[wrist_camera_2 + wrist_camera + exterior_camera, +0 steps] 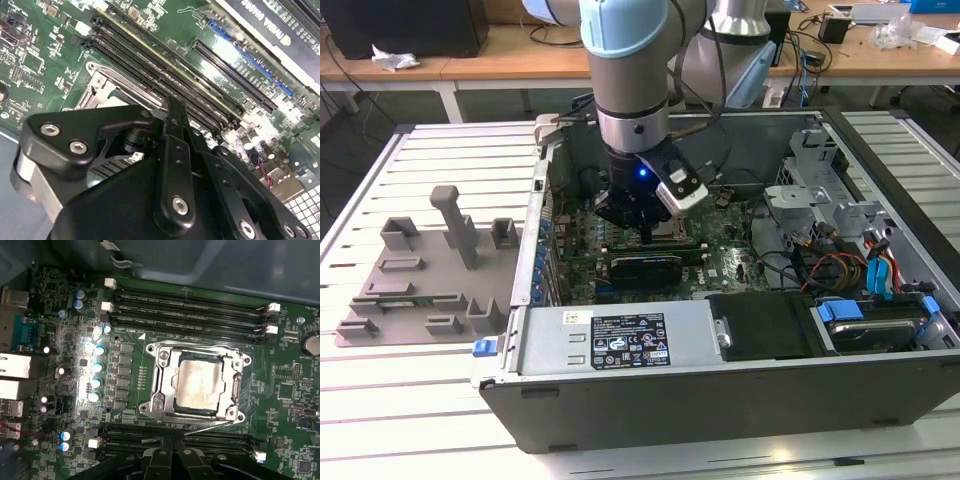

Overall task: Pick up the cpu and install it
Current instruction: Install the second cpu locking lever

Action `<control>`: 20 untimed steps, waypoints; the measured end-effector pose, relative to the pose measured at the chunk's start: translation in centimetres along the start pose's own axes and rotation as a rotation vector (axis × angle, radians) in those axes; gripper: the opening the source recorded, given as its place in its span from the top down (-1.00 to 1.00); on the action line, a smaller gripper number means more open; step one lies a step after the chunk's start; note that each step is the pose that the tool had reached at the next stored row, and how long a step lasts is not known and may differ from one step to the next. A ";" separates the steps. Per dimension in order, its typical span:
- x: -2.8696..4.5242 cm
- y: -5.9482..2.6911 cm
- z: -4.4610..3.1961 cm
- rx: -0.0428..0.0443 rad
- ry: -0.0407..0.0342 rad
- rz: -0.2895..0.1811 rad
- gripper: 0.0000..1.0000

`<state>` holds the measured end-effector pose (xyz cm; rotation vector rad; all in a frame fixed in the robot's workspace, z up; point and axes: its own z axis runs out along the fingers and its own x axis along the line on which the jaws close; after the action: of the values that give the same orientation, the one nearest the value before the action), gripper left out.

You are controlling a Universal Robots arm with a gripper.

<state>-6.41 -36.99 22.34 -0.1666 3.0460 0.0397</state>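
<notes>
In the first wrist view the cpu (200, 385), a flat square chip with a shiny silver top, lies inside the metal socket frame (162, 362) on the green motherboard (285, 390). My gripper (172, 441) hovers just beside the socket, over the memory slots, with its black fingers (161, 452) pressed together and nothing between them. The second wrist view shows the same closed fingertips (174, 107) above a corner of the socket frame (105, 90). In the exterior view the gripper (645, 235) reaches down into the open computer case (720, 400).
A long black card (645, 268) sits in the case right below the gripper. A power supply (620, 340) and drive bay (880, 325) line the near side, and cables (840, 265) lie at the exterior view's right. A grey moulded tray (420, 280) rests outside the case on the left.
</notes>
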 end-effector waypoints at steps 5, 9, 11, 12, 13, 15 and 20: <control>0.64 -2.06 0.36 -0.1069 -0.0118 0.010 0.79; 0.69 -2.20 0.53 -0.1372 -0.0153 0.012 0.79; 0.73 -2.20 0.82 -0.1406 -0.0157 0.013 0.79; 0.74 -2.21 0.99 -0.1407 -0.0156 0.014 0.79; 0.75 -2.21 1.18 -0.1403 -0.0162 0.022 0.79; 0.76 -2.22 1.30 -0.1390 -0.0179 0.040 0.79; 1.19 -2.17 1.33 -0.1536 -0.0206 0.055 0.79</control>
<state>-7.24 -39.24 20.86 -0.0923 3.0255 0.2779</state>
